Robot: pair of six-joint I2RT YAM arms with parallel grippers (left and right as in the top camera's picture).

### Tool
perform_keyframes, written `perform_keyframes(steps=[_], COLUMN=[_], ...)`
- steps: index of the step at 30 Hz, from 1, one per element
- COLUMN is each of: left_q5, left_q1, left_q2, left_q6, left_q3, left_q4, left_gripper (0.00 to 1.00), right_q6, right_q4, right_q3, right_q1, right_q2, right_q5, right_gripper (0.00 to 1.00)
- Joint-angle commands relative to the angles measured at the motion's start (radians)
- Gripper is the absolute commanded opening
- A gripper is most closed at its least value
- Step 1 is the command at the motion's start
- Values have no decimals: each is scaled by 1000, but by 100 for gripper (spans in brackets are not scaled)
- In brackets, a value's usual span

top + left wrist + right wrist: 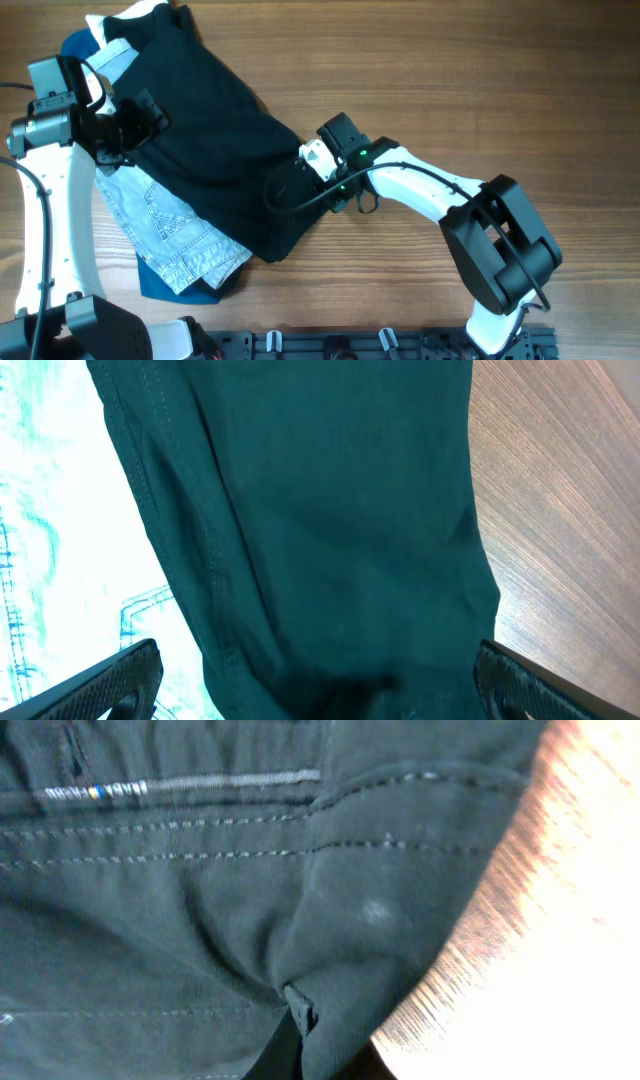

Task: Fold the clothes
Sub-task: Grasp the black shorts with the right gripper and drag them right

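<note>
The clothes, a pair of plain black shorts (220,130), lie slanted from the far left toward the table's middle. My left gripper (140,118) hovers at their left edge, open. In the left wrist view its two fingers (110,678) stand wide apart with the dark cloth (330,510) spread between and beyond them. My right gripper (305,172) is at the shorts' lower right corner, shut on a pinched fold. In the right wrist view that fold of stitched black fabric (200,920) bunches up at my right gripper (298,1015).
Light-blue denim shorts (170,235) lie partly under the black shorts at the front left, over a dark blue garment (165,285). More white and blue cloth (100,45) shows at the far left corner. Bare wooden table (450,80) lies to the right.
</note>
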State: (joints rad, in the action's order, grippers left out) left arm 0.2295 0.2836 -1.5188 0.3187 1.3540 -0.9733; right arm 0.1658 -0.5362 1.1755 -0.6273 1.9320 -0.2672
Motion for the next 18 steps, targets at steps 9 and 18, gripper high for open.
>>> perform_keyframes(steps=[9,18], left_q5=[-11,-10], left_q1=[6,2], left_q2=[-6,-7], left_q6=[-24,-27], left_q3=[6,2], left_q4=[-12,-91], left_gripper=[100,100], right_q6=[-191,-323], right_q4=[-188,-179], right_q3=[378,386], right_q1=[265,844], right_q2=[-21,-21], right_q5=[66,-25], right_gripper=[4,6])
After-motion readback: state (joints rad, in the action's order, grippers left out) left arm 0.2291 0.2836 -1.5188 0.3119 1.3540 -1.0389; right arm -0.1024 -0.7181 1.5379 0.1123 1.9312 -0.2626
